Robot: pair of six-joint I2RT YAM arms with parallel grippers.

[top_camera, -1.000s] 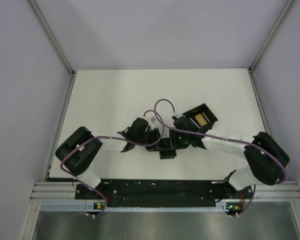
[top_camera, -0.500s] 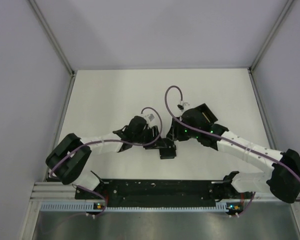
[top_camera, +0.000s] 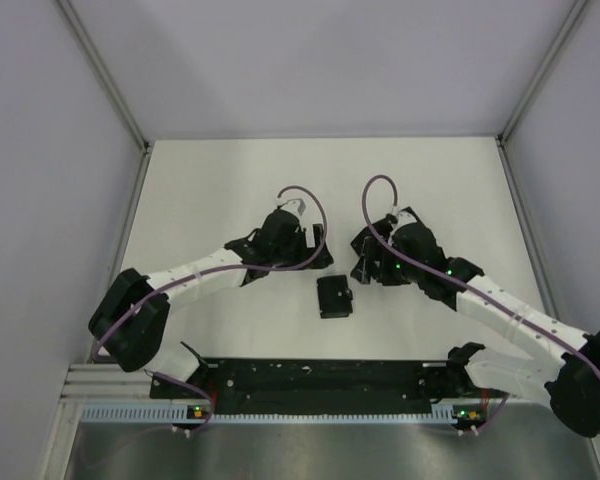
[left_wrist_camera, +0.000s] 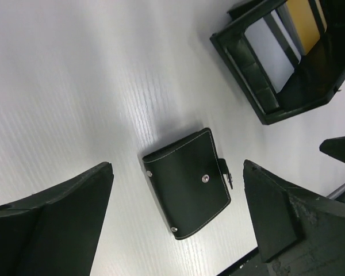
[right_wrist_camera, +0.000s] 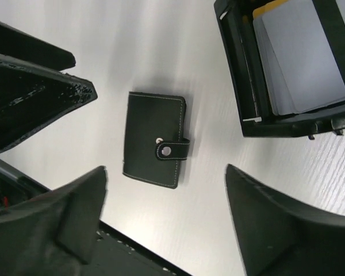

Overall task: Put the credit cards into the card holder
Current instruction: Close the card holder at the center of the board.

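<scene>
The card holder (top_camera: 335,296) lies flat on the white table, closed, its strap unsnapped, and nothing touches it. My left gripper (top_camera: 315,250) hangs open and empty just behind it; in the left wrist view the holder (left_wrist_camera: 187,183) shows between the spread fingertips (left_wrist_camera: 103,172). My right gripper (top_camera: 363,262) hovers open and empty behind and right of it. The credit cards (right_wrist_camera: 305,57), pale grey with a yellow one (left_wrist_camera: 305,20) behind, stand in an open black box (right_wrist_camera: 241,75).
The open black box (left_wrist_camera: 247,75) sits behind and right of the holder, mostly hidden under my right wrist in the top view. The black base rail (top_camera: 310,375) runs along the near table edge. Grey walls close in the back and sides.
Both grippers were shut close together at the card holder; now both have opened and drawn back from it, left to the back-left, right to the back-right. The holder stays on the table.
</scene>
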